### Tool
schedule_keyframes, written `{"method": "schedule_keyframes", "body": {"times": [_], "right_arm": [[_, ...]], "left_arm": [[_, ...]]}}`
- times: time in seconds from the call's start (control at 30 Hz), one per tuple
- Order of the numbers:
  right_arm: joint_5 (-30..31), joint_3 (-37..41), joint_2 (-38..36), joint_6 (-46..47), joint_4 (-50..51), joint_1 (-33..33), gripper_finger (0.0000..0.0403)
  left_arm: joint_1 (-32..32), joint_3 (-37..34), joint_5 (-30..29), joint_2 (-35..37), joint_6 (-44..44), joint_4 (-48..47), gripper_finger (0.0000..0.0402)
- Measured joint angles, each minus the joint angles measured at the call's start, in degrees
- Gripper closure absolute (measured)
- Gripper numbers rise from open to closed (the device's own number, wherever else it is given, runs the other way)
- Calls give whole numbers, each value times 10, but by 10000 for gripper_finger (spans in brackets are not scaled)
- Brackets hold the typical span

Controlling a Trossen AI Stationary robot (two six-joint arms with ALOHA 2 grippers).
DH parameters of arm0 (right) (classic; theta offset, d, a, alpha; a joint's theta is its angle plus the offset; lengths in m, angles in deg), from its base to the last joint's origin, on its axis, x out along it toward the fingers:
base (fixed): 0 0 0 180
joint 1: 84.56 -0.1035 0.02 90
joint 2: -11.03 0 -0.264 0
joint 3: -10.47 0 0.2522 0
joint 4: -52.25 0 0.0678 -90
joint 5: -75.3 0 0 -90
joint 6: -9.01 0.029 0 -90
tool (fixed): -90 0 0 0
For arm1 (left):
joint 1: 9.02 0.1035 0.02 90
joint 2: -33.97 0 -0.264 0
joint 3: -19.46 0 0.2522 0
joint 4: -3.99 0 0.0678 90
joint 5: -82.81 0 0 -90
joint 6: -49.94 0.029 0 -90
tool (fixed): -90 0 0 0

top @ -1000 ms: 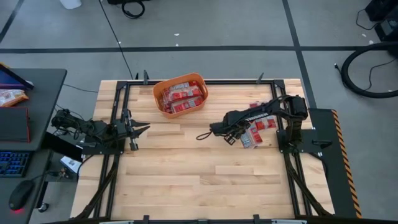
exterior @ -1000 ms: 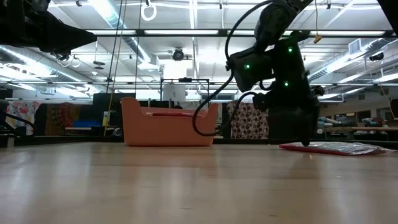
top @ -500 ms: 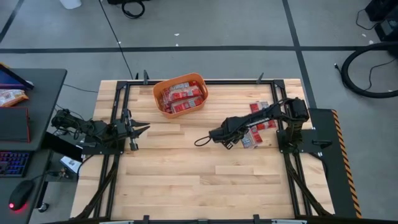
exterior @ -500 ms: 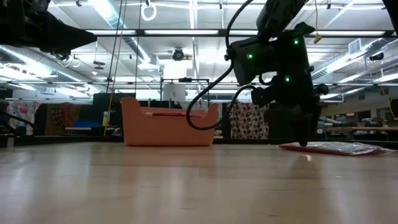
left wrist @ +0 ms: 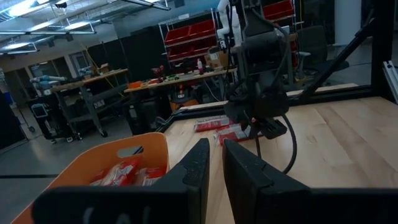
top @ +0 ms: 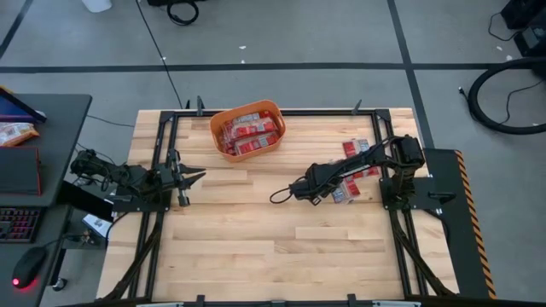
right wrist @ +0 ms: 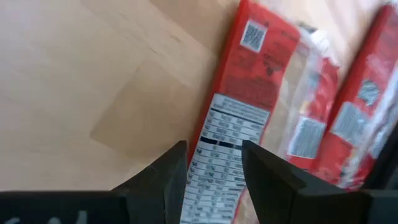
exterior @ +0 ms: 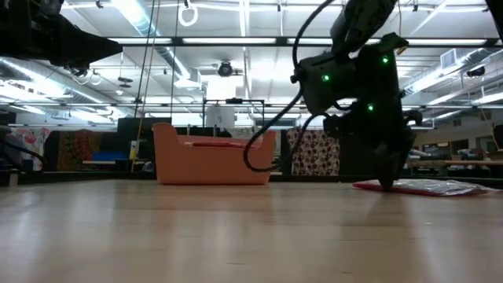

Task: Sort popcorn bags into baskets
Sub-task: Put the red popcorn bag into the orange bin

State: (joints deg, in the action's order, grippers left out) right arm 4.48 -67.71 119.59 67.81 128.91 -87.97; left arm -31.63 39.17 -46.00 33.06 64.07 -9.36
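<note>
The orange tub (top: 247, 130) stands at the table's far side with several red packets inside; it also shows in the low view (exterior: 214, 155). More red packets (top: 354, 166) lie flat on the table's right part. My right gripper (right wrist: 211, 177) points down, open, over the nearest packet (right wrist: 249, 106), one finger on either side of the white label at its end. In the low view its fingertips (exterior: 387, 185) reach down to that packet's end (exterior: 428, 187). My left gripper (top: 194, 176) waits at the table's left side, open by a narrow gap (left wrist: 216, 168). My right gripper comes from above, pointing down, with its fingers astride the label end (right wrist: 214, 134) of the nearest packet, which lies flat on the table. Whether the fingertips touch the packet, I cannot tell.
The wooden table top (top: 256, 239) is bare in its middle and near half. A black frame (top: 273, 112) runs round the table. A cable (top: 277, 196) loops out from the right wrist. Desks, shelves and red bins stand in the room beyond (left wrist: 199, 31).
My right gripper has come down toward the table and shifted a little toward the near edge, ending at the nearest packet's end. The packets and the tub have stayed where they were.
</note>
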Motion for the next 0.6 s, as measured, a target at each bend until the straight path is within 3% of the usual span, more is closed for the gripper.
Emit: {"method": "schedule_keyframes", "body": {"times": [0.2, 0.43, 0.6], "right_arm": [[-9, 28, -2, 10, -31, -1, 244], [-1, 34, 1, 7, 35, -5, 245], [10, 58, 0, -7, 22, -8, 262]], "left_arm": [[0, 0, 0, 0, 0, 0, 352], [0, 0, 0, 0, 0, 0, 352], [0, 0, 0, 0, 0, -3, 352]]}}
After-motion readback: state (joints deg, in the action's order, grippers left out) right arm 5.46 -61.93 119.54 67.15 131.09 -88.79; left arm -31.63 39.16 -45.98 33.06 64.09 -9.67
